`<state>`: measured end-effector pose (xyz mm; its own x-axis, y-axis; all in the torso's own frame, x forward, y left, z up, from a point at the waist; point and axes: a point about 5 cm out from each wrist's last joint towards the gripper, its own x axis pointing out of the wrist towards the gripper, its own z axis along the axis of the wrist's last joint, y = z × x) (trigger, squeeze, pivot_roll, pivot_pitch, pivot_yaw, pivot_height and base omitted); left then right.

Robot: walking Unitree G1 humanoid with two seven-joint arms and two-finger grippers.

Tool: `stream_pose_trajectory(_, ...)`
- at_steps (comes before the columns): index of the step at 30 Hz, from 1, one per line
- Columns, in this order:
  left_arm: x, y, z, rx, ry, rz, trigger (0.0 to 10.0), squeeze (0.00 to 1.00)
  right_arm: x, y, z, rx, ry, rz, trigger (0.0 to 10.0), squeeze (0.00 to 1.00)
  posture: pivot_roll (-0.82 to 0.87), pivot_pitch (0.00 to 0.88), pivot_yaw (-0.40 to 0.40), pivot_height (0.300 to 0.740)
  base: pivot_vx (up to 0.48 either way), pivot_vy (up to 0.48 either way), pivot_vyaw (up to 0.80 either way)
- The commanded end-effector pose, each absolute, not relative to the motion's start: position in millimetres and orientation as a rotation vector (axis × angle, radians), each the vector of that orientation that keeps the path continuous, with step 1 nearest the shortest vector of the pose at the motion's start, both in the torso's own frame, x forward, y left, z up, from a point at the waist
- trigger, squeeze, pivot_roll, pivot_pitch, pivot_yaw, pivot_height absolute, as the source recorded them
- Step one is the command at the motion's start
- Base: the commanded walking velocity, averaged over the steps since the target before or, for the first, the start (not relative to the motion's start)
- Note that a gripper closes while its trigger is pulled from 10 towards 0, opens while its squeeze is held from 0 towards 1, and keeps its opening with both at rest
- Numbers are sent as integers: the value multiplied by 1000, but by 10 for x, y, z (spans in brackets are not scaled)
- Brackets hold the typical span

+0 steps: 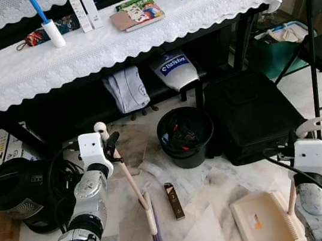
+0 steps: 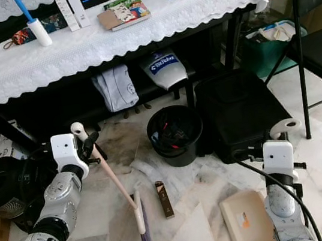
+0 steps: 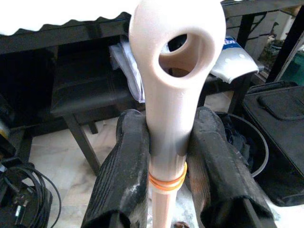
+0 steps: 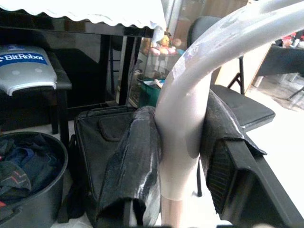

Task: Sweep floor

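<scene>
The left end effector (image 1: 111,145) is clamping the pale handle of the broom (image 1: 136,191) just below its hanging loop, both fingers (image 3: 124,171) pressed flat against the shaft. The bristle head is resting on the marble floor (image 1: 209,180), just beside a small brown box (image 1: 173,200) lying there. The right end effector (image 4: 178,156) is gripping the curved white handle of the dustpan (image 1: 262,222), whose cream tray is sitting flat on the floor well to the robot's right of the broom.

To sweep well, the broom should probably be drawn in short, low strokes toward the dustpan's open lip — keeping the bristles down so the box slides rather than flips — while the pan is being held firmly against the tiles.

The black bin (image 1: 186,136) in front of the counter (image 1: 32,67) is holding dark, tangled items with touches of red; what they are is unclear. The dustpan is showing one small orange mark — perhaps a scrap or a label.
</scene>
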<state>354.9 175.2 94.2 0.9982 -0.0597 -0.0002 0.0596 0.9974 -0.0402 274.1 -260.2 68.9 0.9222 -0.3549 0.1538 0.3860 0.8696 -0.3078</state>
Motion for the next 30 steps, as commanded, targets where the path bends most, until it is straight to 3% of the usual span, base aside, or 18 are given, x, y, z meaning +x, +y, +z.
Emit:
stream_pose_trajectory(1,3523,1874,933,-28,-2,-23,10000,0,2794,-2576,783,-376,-134,-362,10000,0,-182,123,121,740,0,0,0)
stream_pose_trajectory(19,3539,1917,986,-36,-27,-6,10000,0,2863,-2607,1073,-281,-294,-394,10000,0,-173,120,118,740,0,0,0)
stream_pose_trajectory(30,3527,1919,980,-45,-34,-4,10000,0,2787,-2702,857,-201,-196,-453,10000,0,-160,119,114,740,0,0,0)
